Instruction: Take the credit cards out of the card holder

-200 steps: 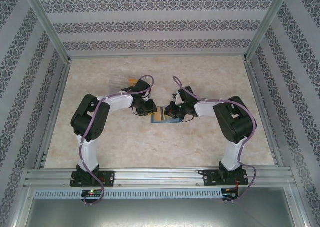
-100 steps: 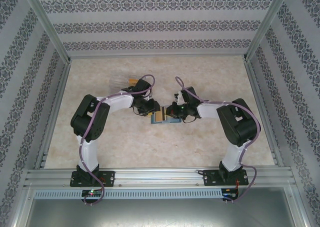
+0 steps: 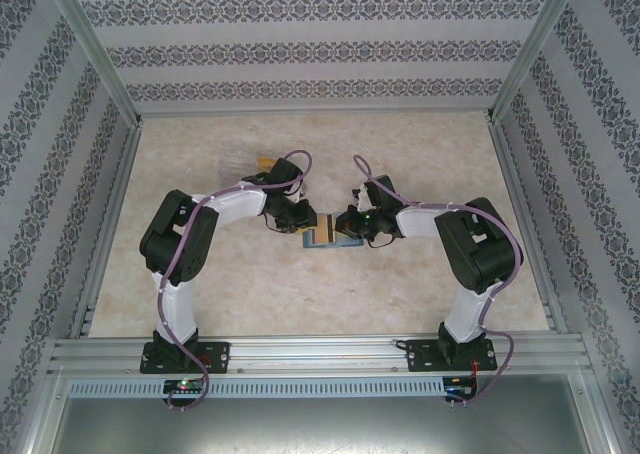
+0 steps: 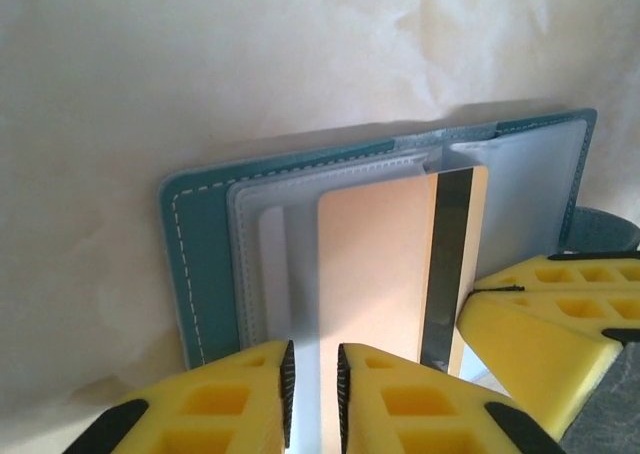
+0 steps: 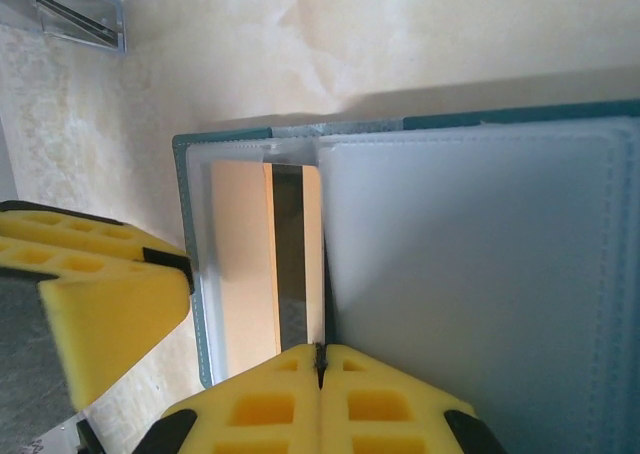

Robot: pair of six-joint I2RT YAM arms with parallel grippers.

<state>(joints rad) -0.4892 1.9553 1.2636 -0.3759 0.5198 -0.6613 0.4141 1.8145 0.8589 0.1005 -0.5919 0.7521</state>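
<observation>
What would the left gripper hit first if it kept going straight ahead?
Probably the orange-gold card, sticking out of the card holder just ahead of the left gripper; depth is hard to judge.

We mount the top external camera high above and behind the arm bases. It faces down and forward from far off and takes in the whole beige marbled worktop (image 3: 400,294). Each wrist camera sits just behind its yellow-fingered end effector and looks along the fingers at close range: left end effector (image 4: 313,379), right end effector (image 5: 322,364). All three views share the open blue-green folding card holder (image 3: 322,237) (image 4: 195,264) (image 5: 470,264), which the wrist views face from opposite sides.
</observation>
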